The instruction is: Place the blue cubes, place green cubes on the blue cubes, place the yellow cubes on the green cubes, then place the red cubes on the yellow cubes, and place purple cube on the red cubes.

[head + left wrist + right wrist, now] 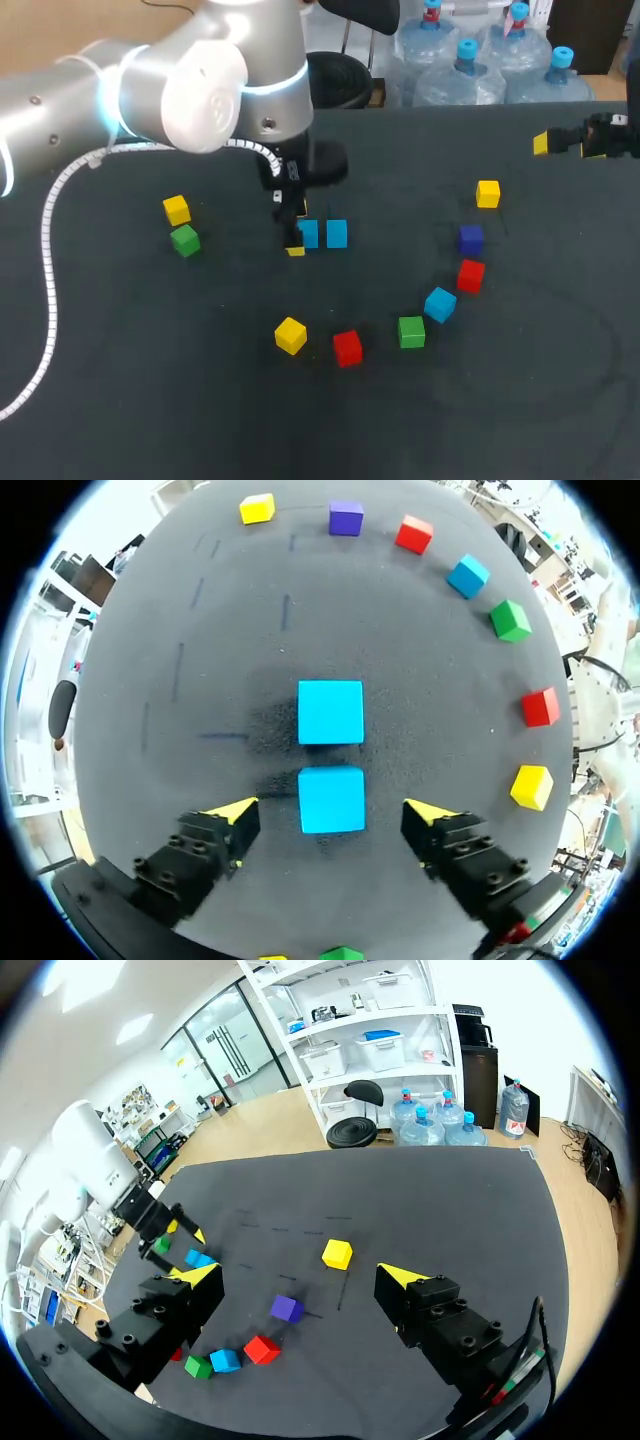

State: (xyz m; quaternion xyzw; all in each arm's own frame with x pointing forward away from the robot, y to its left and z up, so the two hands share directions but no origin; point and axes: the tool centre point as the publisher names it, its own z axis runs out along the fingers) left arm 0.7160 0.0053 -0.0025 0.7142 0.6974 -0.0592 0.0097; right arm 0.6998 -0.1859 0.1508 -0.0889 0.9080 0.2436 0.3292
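Two blue cubes [308,234] [337,233] sit side by side mid-table. My left gripper [298,230] is down at the left one. In the left wrist view that cube [331,799] lies between the open gripper [332,812] with a gap on each side, and the other blue cube [331,711] is just ahead. A third blue cube [440,304] lies to the right, in an arc with a purple cube [471,239], red cubes [470,274] [347,347], a green cube [411,331] and a yellow cube [290,335]. My right gripper [590,138] hangs open and empty at the far right, as the right wrist view shows [300,1275].
A yellow cube [177,209] and a green cube [185,240] lie at the left. Another yellow cube [487,193] lies at the right, ahead of my right gripper [337,1253]. The left arm's white cable [48,250] trails over the table's left part.
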